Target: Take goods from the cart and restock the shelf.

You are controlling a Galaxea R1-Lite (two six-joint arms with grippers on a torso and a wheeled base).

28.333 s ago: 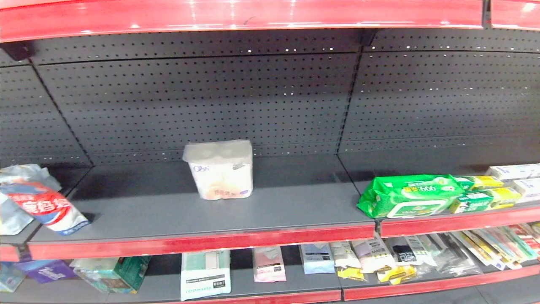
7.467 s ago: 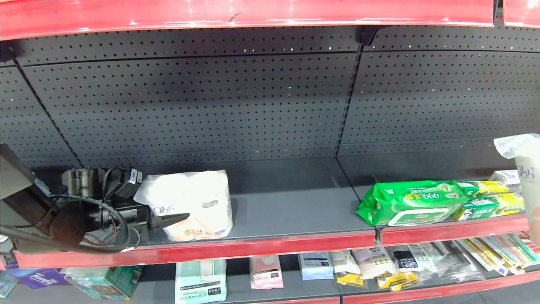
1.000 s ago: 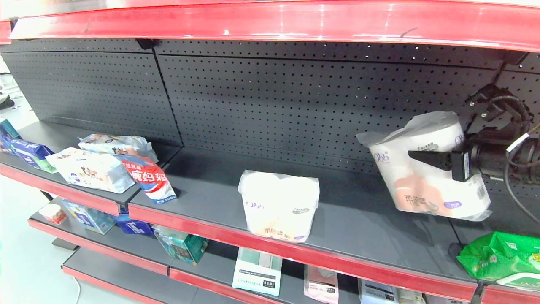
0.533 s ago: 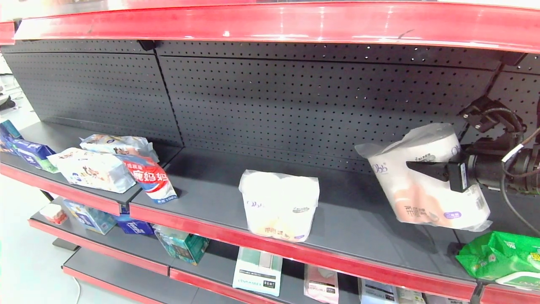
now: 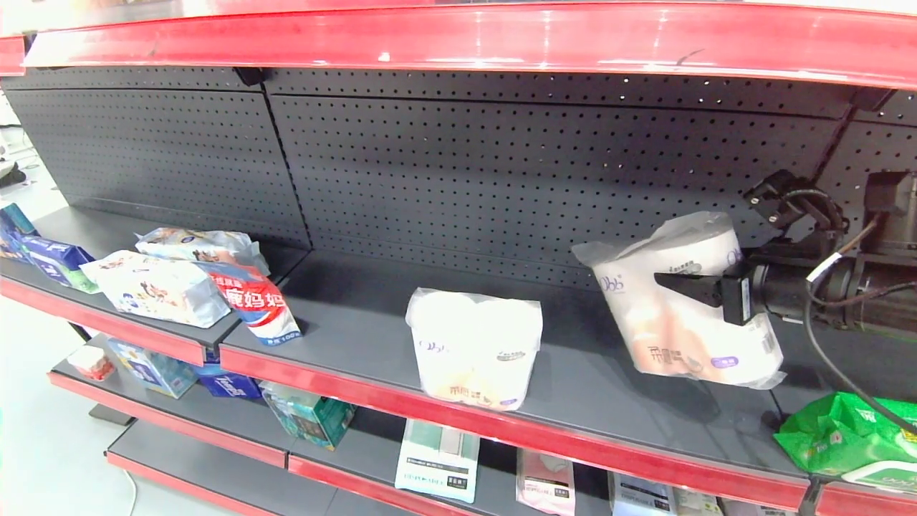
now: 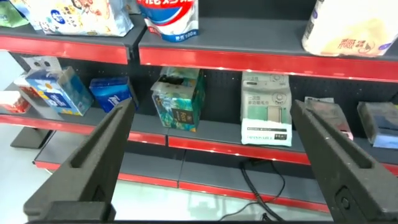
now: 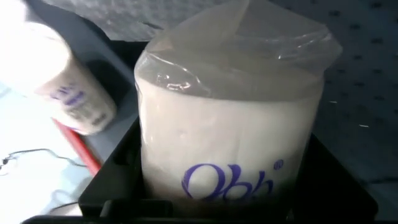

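Our right pincer (image 5: 673,276) grips the white plastic-wrapped toilet-roll pack (image 5: 666,337), tilted, seemingly just clear of the dark grey metal shelf (image 5: 609,394), right of the standing twin pack (image 5: 473,347). We should level it, lower gently, then release.

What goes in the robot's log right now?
right gripper: shut on toilet paper pack, tilted over shelf | left gripper: open, empty | second pack: standing at shelf front

Grey shelf with a red front lip, partly stocked.
On the shelf (image 5: 594,387) I see a roll pack (image 5: 473,347) standing at the front edge, a red-white bag (image 5: 251,301) and a printed pack (image 5: 154,287) to its left, blue boxes (image 5: 50,261) farther left, and green wipes (image 5: 845,437) at the right end.
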